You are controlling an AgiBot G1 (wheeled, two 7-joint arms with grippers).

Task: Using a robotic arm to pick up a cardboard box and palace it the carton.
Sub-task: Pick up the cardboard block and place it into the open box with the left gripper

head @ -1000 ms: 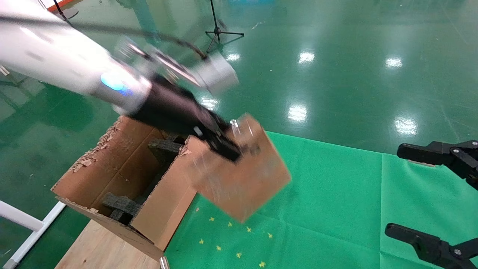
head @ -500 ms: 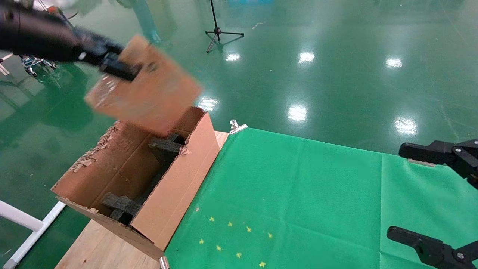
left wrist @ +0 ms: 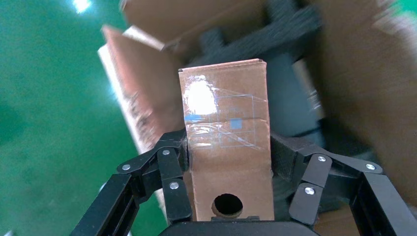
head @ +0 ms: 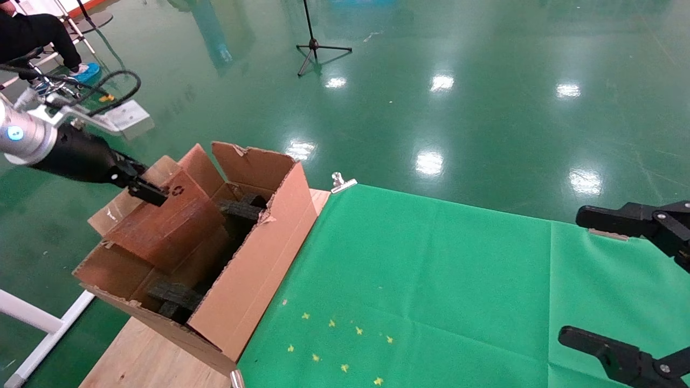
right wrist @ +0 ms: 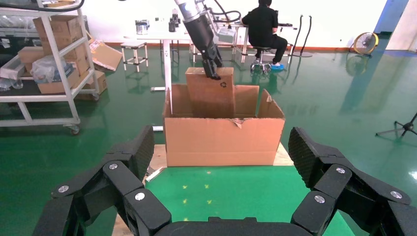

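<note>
Left arm (head: 21, 137), white with a silver wrist and a black cable, reaches in from the left over the carton (head: 253, 269). Left gripper (head: 148, 193), black, two fingers (left wrist: 172, 182) pinching the small cardboard box (head: 161, 226) by its upper end, one pad pressed on each side; the left wrist view shows clear tape across the box's face and a round dark hole near the gripped end. Small cardboard box: brown, oblong, tilted, its lower part below the carton's rim and its upper part above it, as seen from the right wrist camera (right wrist: 210, 91); whether it touches the carton's floor cannot be told. Carton: large, brown, corrugated, open at the top with ragged upright flaps, standing on the wooden board (head: 145, 355) at the left end of the table, just beside the green cloth (head: 431, 280). Black foam blocks (head: 172, 299) inside the carton, one set at the near end and another at the far end (head: 240, 207). Small yellow marks (head: 339, 339) on the cloth near the carton. Silver clip (head: 341, 182) at the cloth's far corner. Right gripper (head: 641, 285): black, fingers spread wide, holding nothing, over the cloth's right side, well apart from the carton. Background: green glossy floor (head: 485, 81), a tripod stand (head: 318, 43), a seated person (right wrist: 260, 24) and shelving with boxes (right wrist: 44, 54).
</note>
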